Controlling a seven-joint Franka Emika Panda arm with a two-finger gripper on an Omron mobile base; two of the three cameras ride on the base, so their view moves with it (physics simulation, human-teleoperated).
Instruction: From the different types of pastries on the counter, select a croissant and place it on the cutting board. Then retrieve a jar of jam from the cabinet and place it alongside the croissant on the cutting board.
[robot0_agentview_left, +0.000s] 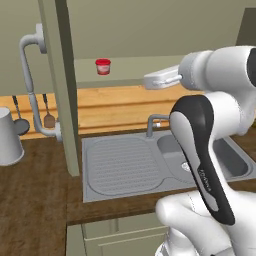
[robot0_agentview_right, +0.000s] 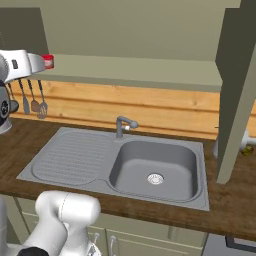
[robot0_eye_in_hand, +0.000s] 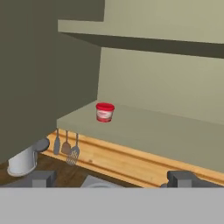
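A small jar of jam with a red lid stands upright on the lower shelf of the open wall cabinet, also seen as the jar from the left base and as the jar half behind my hand from the right base. My gripper is open, its two dark fingertips far apart at the bottom of the hand view, with nothing between them. It hovers in front of the shelf, to the right of the jar and a clear gap away from it, with the gripper pointing at the cabinet.
Below lies a grey sink with a drainboard and faucet, set in a dark wood counter. An open cabinet door stands left of the shelf, another door on the right. Utensils hang under the shelf beside a white jug.
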